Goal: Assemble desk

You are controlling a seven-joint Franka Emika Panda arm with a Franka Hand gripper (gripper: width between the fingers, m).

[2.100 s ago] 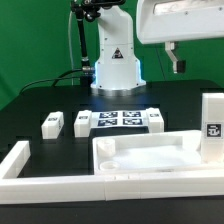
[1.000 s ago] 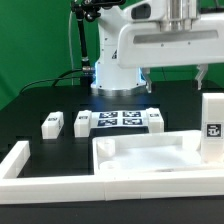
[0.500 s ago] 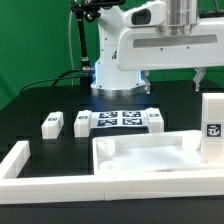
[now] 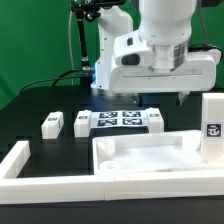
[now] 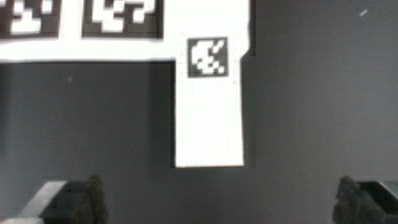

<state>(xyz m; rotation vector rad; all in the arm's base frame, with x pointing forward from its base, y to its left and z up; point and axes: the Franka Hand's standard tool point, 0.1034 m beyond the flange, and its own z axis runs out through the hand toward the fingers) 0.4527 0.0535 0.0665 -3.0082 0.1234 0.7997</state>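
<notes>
Desk top lies rim up on the near side of the marker board. You have one leg lying just beside that board on the exterior view's right. The gripper hangs above it, jaws spread wide and holding nothing. A second leg and a third leg lie off the board's opposite side.

Glossy white arm with rounded housings, dark-fingered end effector, black cables near base.

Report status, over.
Gripper open, empty, hovering above a leg. Leg lies flat beside marker board, not gripped. Nothing between fingers and leg.
</notes>
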